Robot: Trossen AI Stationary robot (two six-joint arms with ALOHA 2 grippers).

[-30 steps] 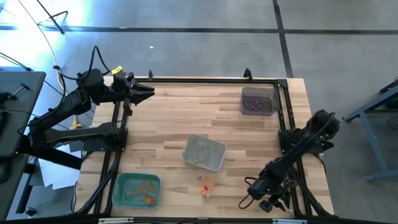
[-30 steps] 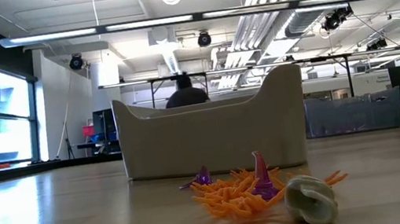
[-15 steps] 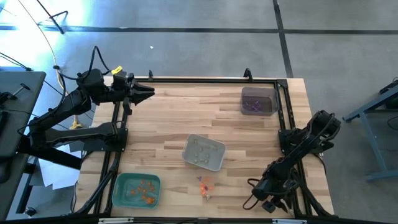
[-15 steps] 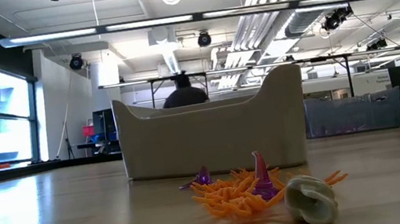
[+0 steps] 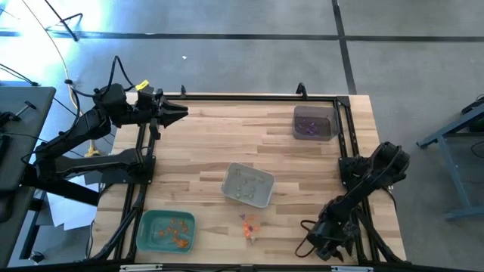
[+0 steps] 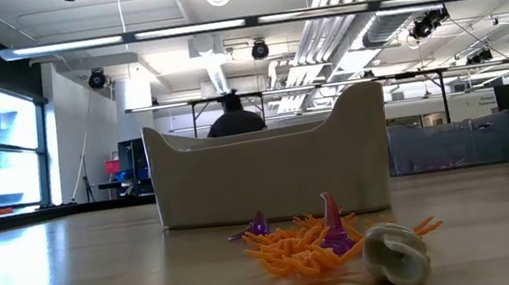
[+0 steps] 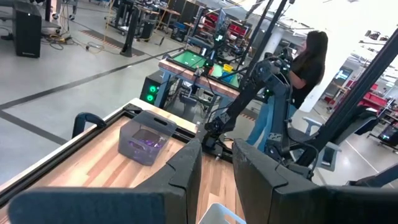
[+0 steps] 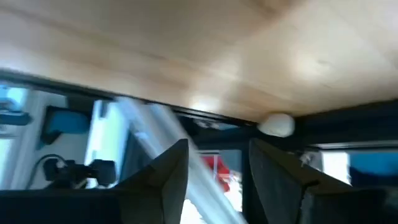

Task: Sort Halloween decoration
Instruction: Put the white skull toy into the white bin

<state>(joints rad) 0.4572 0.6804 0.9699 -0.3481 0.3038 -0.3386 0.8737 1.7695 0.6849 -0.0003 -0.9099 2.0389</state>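
Near the table's front edge you have the unsorted Halloween decoration: a small heap of orange spiky trinkets with two purple pieces and one pale whitish-beige piece lying at its side, all loose on the wood in the low view. Just behind the heap stands your pale grey tray, holding a few light trinkets. Toward the front left corner sits the green tray with orange pieces inside. At the far right corner stands the dark clear tray with purple pieces in it. Your right gripper hangs low at the front right corner, right of the heap and apart from it; its own wrist view shows the two fingers parted with a gap and nothing between them. Your left gripper waits at the far left corner, well apart from the trinkets, its fingers set with a narrow gap, empty. Beyond the table a person stands among other rigs.
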